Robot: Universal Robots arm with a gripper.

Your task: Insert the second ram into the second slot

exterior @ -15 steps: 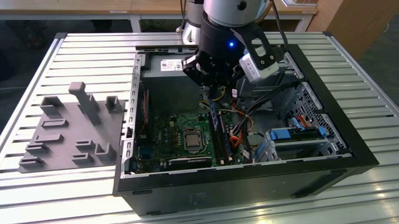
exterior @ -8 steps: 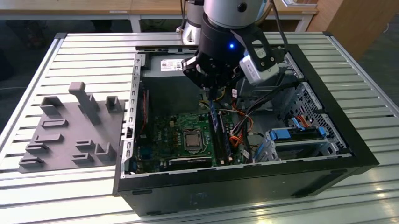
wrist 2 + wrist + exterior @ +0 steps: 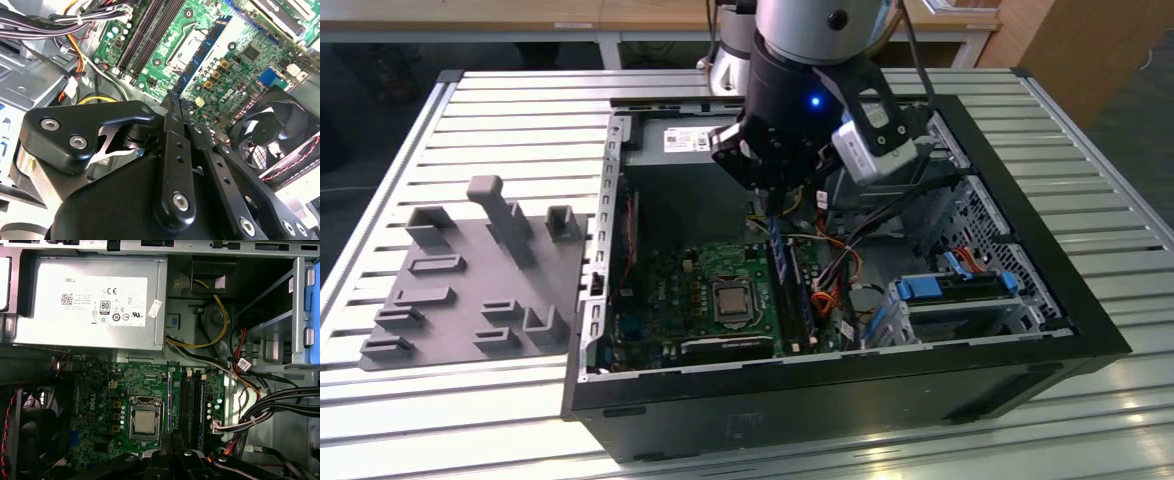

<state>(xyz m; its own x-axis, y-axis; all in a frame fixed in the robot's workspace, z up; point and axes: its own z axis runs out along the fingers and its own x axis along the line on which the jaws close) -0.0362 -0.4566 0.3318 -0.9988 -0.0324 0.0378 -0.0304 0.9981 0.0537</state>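
- The ram stick (image 3: pixel 786 275) is a thin, bare circuit board, light and stiff. I judge it fragile: it may crack if twisted and slip if pinched too lightly. The sound hold is on its two flat faces near the top edge, clear of the contact edge underneath and of the small chips.
- From the exterior view's left, a grey holder tray (image 3: pixel 467 280) lies on the slatted table (image 3: pixel 400 130) outside the computer case (image 3: pixel 854 400). Inside the case, the processor socket (image 3: pixel 731 300) sits mid-board. The ram stick stands on edge just beside it, toward the motherboard's (image 3: pixel 660 290) edge at the exterior view's right. A bundle of cables (image 3: pixel 854 250) lies beyond.
- In the first wrist view the ram stick (image 3: pixel 170 400) shows as a thin blue line between the processor socket (image 3: pixel 145 421) and the dark memory slots (image 3: pixel 192 405). I cannot tell whether it touches a slot.
- My gripper (image 3: pixel 771 205) hangs over the middle of the stick's length. My jaws stand close together, and the stick runs in between my fingers (image 3: pixel 160 457), so I judge them clamped on it and holding nothing else.
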